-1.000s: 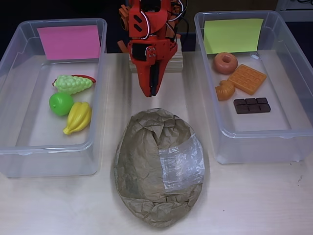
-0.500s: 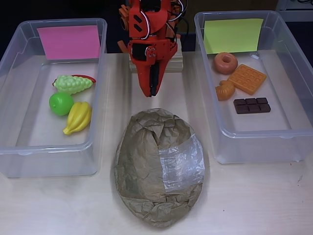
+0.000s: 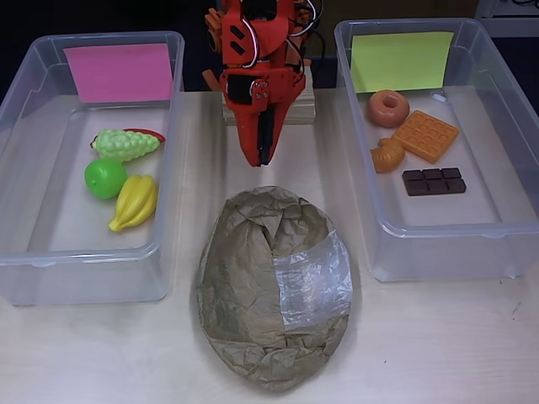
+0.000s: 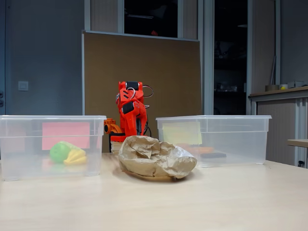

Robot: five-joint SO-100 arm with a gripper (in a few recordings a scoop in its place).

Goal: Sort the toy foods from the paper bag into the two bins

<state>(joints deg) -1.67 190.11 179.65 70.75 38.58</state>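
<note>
Toy foods lay sorted already — fruit and chili in the pink-sheet bin (image 3: 25, 168), sweets in the yellow-green-sheet bin (image 3: 505, 168) — so the gripper (image 3: 260, 156), jaws together above the desk's far edge, apparently only needed to check the paper bag (image 3: 253, 286).

- Nothing differs between the earlier overhead pictures and now: the hand (image 3: 258, 156), each toy food, the paper bag (image 3: 274, 286) and both bins lie exactly as they did a second ago.
</note>
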